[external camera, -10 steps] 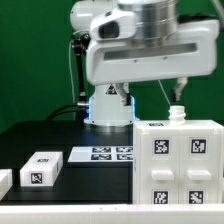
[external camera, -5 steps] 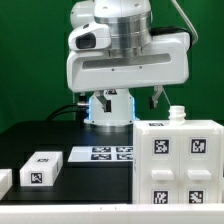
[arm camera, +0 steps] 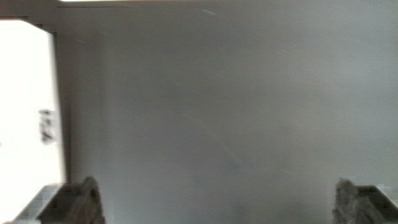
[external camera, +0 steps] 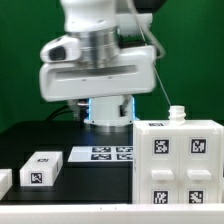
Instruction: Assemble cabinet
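The cabinet (external camera: 180,160), a large white box with black-and-white tags on square panels, stands at the front of the exterior view's right, with a small white knob (external camera: 177,113) on its top. The arm's big white hand (external camera: 100,75) hangs high over the table, up and to the left of the cabinet and apart from it; its fingers show below it. In the wrist view my gripper (arm camera: 221,205) is open, its two fingertips (arm camera: 75,202) far apart with only blurred grey surface between them. It holds nothing.
The marker board (external camera: 112,153) lies flat in the middle of the black table. A small white tagged block (external camera: 42,168) lies at the left and another (external camera: 4,180) at the left edge. A blurred white shape (arm camera: 22,90) shows in the wrist view.
The arm's hand has swung from above the cabinet toward the exterior view's left and a little lower. The cabinet and the loose parts have not moved.
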Controlling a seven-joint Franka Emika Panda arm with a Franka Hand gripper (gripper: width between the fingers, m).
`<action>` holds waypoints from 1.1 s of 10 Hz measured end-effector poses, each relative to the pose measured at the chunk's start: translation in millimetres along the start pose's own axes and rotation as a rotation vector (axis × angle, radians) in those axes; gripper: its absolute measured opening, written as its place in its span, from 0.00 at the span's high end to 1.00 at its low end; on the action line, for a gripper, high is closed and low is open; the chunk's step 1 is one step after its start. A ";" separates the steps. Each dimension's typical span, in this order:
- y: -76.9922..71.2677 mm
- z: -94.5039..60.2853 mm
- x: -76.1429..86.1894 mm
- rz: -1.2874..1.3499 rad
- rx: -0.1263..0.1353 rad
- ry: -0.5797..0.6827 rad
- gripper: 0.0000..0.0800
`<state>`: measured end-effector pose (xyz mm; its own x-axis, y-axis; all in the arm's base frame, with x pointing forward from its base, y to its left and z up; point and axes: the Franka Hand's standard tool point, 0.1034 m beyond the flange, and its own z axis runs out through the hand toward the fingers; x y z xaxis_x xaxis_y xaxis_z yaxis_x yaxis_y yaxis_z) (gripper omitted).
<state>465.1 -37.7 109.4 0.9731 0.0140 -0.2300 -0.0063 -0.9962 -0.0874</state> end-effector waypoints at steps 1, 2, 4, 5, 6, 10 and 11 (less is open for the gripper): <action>22.7 9.8 -5.4 -0.001 -0.011 0.028 0.19; 28.2 12.2 -5.7 -0.003 -0.014 0.033 0.19; 25.0 12.1 -4.8 -0.010 -0.014 0.033 0.19; 25.1 12.6 -4.8 -0.010 -0.014 0.033 0.19; 28.3 15.4 -3.6 -0.020 -0.019 0.038 0.19; 96.3 38.6 23.0 -0.157 -0.121 0.148 0.19; 97.0 38.8 23.7 -0.152 -0.121 0.149 0.19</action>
<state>478.6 -130.6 57.8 0.9840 0.1604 -0.0772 0.1616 -0.9868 0.0088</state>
